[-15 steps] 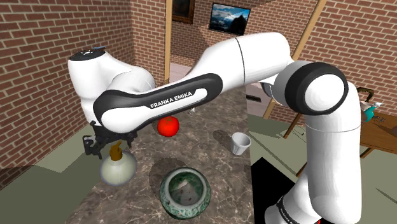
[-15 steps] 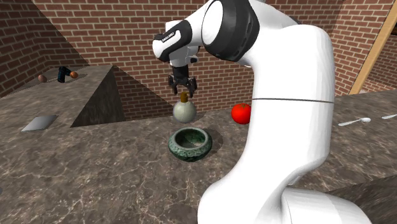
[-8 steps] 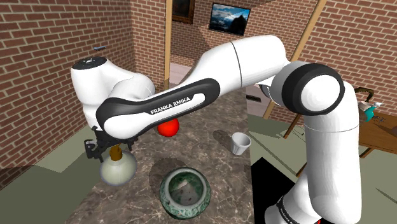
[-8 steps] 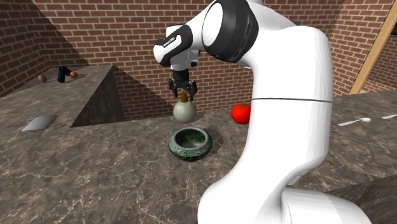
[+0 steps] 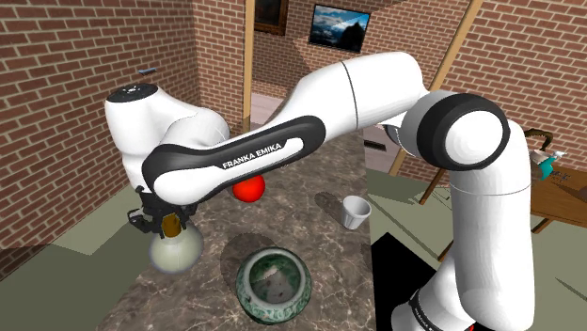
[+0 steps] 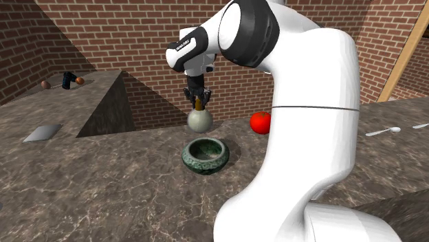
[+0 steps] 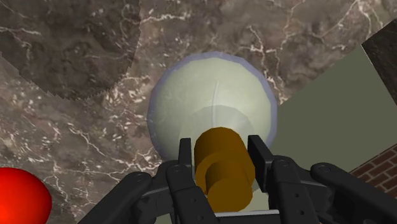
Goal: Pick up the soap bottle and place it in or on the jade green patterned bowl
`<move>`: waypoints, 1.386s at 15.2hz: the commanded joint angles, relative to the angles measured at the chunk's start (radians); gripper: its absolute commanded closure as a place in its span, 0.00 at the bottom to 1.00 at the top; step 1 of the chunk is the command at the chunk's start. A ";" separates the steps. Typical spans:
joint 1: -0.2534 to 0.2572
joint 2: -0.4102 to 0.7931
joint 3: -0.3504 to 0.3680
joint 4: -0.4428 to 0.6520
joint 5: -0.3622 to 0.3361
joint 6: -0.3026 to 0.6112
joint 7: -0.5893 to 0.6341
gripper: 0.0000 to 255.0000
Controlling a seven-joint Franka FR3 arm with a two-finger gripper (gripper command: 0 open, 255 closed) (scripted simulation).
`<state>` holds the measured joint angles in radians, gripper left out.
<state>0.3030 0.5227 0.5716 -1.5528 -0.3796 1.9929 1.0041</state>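
The gripper (image 7: pixel 221 156) is clenched narrow, its two black fingers (image 7: pixel 185 156) pressing either side of the amber cap (image 7: pixel 219 172) of the soap bottle (image 7: pixel 213 95). The bottle's pale round body sits directly beneath the fingertips on the marbled counter (image 7: pixel 76 114). The green patterned bowl (image 5: pixel 273 282) stands near the hand, on the side toward the stand.

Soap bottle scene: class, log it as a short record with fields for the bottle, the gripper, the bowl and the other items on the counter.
bottle: pale round soap bottle, brown cap, upright on the dark veined counter
gripper: gripper shut on the cap
bowl: green patterned bowl, empty, beside the bottle
others: red ball, white cup
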 commanded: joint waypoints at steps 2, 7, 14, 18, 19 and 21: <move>0.001 0.001 0.000 0.000 0.000 0.000 0.000 1.00; 0.000 -0.008 0.004 0.014 0.007 -0.022 -0.005 1.00; 0.001 -0.032 0.014 0.074 0.026 -0.101 -0.023 1.00; 0.004 -0.042 0.019 0.115 0.034 -0.149 -0.033 1.00; 0.005 -0.043 0.019 0.126 0.036 -0.161 -0.035 1.00; 0.008 -0.046 0.021 0.149 0.039 -0.186 -0.039 1.00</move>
<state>0.3120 0.4817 0.5912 -1.4090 -0.3434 1.8169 0.9674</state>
